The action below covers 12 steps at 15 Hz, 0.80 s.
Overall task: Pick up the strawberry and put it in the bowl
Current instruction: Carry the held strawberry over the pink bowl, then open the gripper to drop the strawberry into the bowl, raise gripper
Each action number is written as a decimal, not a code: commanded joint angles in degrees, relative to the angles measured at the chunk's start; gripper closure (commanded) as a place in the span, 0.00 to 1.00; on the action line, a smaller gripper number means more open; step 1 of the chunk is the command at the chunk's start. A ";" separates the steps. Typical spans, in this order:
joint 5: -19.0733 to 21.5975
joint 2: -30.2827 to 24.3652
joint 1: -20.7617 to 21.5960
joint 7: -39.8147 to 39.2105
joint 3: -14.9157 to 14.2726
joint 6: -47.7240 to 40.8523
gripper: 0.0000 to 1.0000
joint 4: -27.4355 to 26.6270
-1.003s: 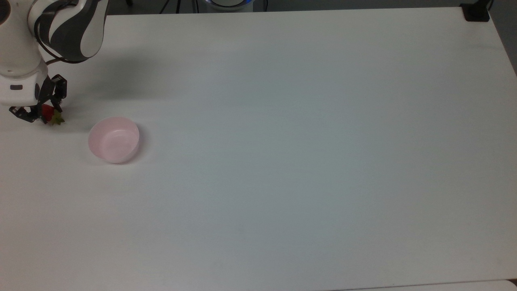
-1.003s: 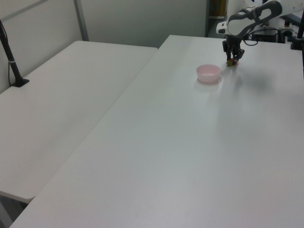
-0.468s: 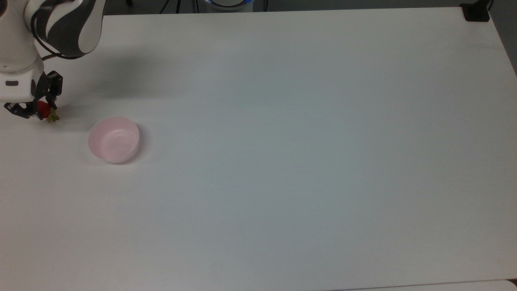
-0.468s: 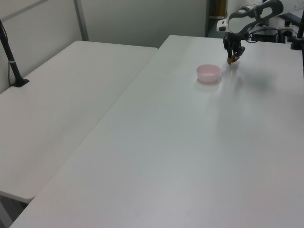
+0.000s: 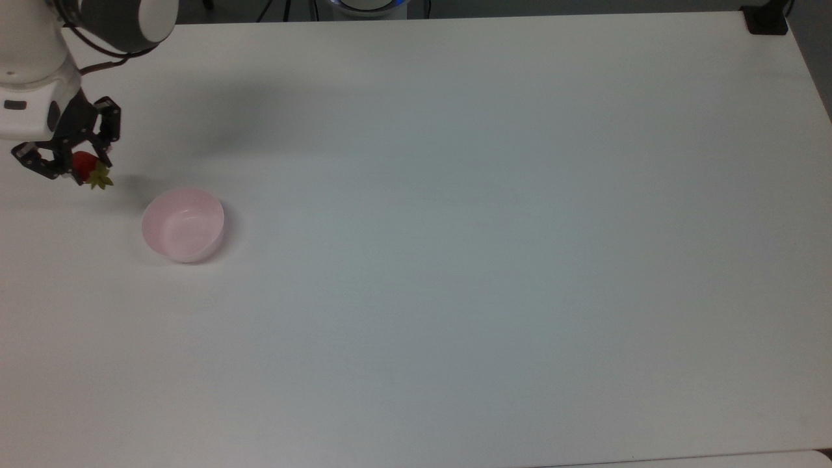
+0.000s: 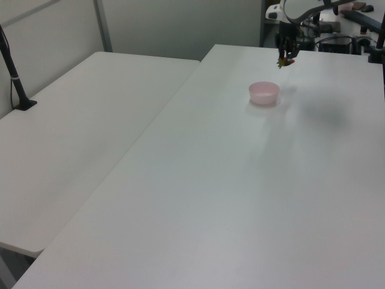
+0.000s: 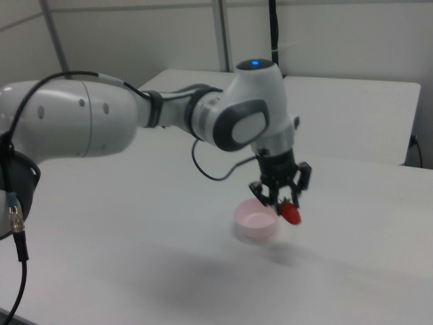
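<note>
My gripper point(image 5: 77, 164) is shut on the strawberry point(image 5: 86, 166), a small red fruit whose green cap points toward the top view's lower right. It hangs in the air above the table, to the left of the pale pink bowl point(image 5: 184, 224) in the top view. In the right view the gripper point(image 7: 283, 203) holds the strawberry point(image 7: 291, 214) just right of the bowl point(image 7: 256, 221) and above its rim. The left view has the gripper point(image 6: 284, 58) with the strawberry point(image 6: 282, 62) high behind the bowl point(image 6: 264, 93). The bowl stands with nothing in it.
The white table point(image 5: 455, 260) spreads wide to the top view's right of the bowl. A second white table point(image 6: 78, 126) adjoins it on the left view's left. A black mount point(image 5: 766, 21) sits at the top view's far right corner.
The gripper has lifted the strawberry off the table, higher over the last second, and in the last half second shifted slightly toward the bowl. The bowl has not moved.
</note>
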 commanded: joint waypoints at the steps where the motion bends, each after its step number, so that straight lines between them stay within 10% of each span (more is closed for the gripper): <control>1: 1.29 -1.17 5.33 9.36 -0.50 -1.17 0.57 -0.94; 5: 1.29 -0.29 9.29 18.96 -0.50 -0.55 0.40 -1.20; 7: 1.37 -0.29 10.43 24.57 -0.49 -0.81 0.04 -1.21; 12: 2.25 -5.73 14.47 42.57 -0.41 -8.09 0.00 -1.03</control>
